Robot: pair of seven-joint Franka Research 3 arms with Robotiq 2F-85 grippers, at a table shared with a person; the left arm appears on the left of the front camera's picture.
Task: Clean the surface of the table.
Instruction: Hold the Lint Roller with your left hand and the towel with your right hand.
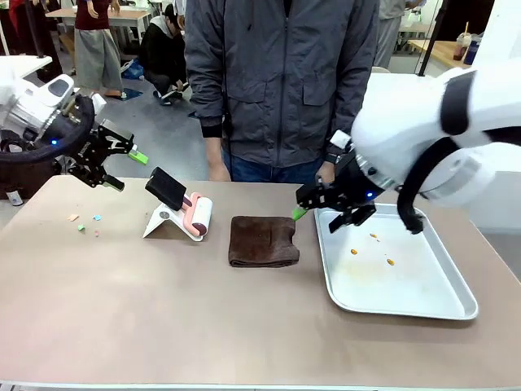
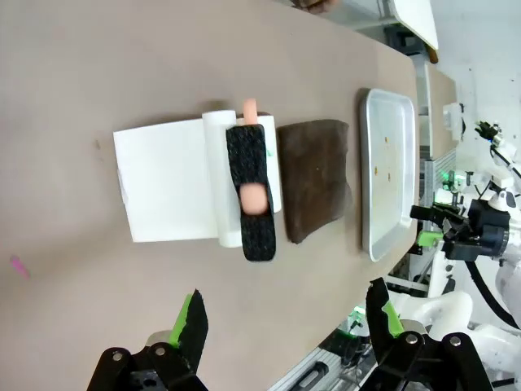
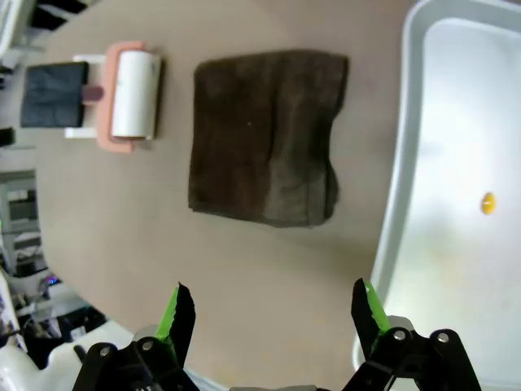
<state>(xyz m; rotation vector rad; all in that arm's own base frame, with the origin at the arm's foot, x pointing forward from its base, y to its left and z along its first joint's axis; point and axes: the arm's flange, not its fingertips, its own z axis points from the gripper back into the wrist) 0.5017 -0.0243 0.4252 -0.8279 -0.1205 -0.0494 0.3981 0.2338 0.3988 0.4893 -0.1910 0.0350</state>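
I'm looking across the table (image 1: pixel 163 326), and its brown top runs from my near edge out to the person (image 1: pixel 281 73) standing at the far side. The left gripper (image 1: pixel 128 169) hangs above the far left corner. Its wrist is tipped so the fingers slant down and to the right. The jaws are spread wide, with nothing between them.

Just below it, a few coloured scraps (image 1: pixel 81 221) lie on the tabletop. Right of those, a lint roller (image 1: pixel 198 216) leans on a white stand (image 1: pixel 163 220) with its black handle raised. A folded brown cloth (image 1: pixel 262 241) lies flat near the middle.

The right arm reaches in from the right with its elbow bent high. The right gripper (image 1: pixel 326 213) is well above the far left corner of the metal tray (image 1: pixel 456 305), between the cloth and the tray. Its fingers are wide apart too, and empty. The wrist camera shows the cloth straight ahead, past the green pads.

There are orange specks (image 1: pixel 355 252) in the tray. One hand (image 1: pixel 218 173) of the person rests at the far edge.
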